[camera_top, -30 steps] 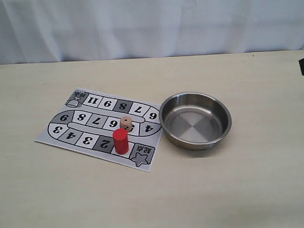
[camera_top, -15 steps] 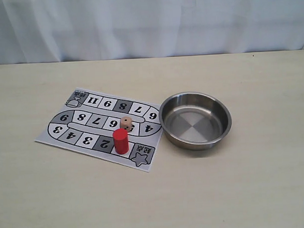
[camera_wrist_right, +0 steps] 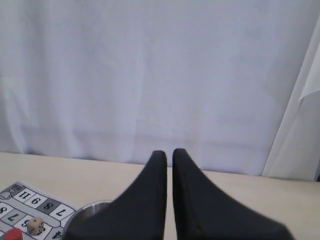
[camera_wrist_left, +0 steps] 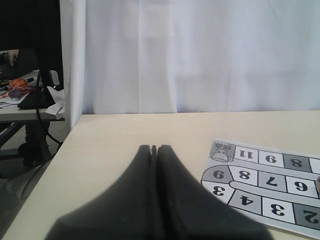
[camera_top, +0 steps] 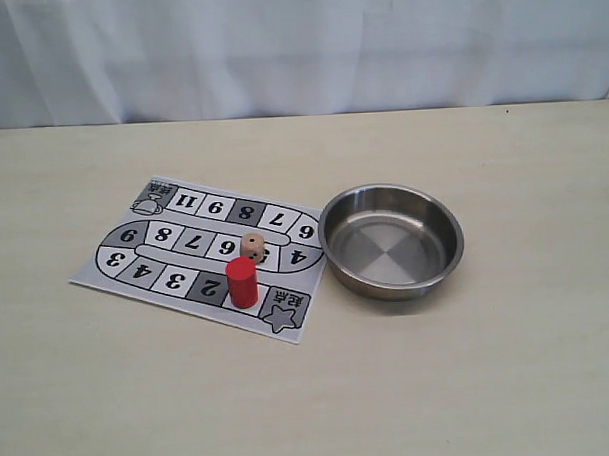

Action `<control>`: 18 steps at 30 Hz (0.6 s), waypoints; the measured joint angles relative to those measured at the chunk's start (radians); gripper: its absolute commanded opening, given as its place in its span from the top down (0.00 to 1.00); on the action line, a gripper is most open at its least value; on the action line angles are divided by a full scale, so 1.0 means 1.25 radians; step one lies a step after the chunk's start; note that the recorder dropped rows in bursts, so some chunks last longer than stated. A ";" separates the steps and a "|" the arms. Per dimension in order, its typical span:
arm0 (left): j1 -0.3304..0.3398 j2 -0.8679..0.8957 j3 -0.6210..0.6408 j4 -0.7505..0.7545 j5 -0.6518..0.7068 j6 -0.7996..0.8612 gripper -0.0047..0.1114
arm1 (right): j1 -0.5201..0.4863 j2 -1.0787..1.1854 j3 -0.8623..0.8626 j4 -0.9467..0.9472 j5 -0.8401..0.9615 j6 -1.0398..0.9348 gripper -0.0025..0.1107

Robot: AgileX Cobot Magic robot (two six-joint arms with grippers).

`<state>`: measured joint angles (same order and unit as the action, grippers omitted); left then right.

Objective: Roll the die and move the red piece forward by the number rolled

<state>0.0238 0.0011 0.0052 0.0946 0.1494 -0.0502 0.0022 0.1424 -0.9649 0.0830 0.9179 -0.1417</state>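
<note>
Board on the table, die just behind piece on it, bowl beside its right edge.

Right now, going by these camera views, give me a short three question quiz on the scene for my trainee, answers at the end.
1. True or false: the die lies inside the metal bowl.
2. The red piece stands upright on the game board, between the star square and which number? A 2, B 8, C 11.
3. Fill in: the left tool and the right tool are both ____, holding nothing.
Key: 1 false, it sits on the game board; 2 A; 3 shut.
</note>
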 measured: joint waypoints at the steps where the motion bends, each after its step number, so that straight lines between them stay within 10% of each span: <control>1: 0.000 0.000 0.000 0.000 0.000 0.000 0.96 | 0.000 -0.020 0.000 0.000 0.000 0.000 0.94; 18: 0.000 0.000 0.000 0.000 0.000 0.000 0.96 | 0.000 -0.113 -0.004 0.007 0.092 0.003 0.94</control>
<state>0.0238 0.0011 0.0052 0.0946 0.1494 -0.0502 0.0022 0.0013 -0.9700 0.0922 1.0334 -0.1375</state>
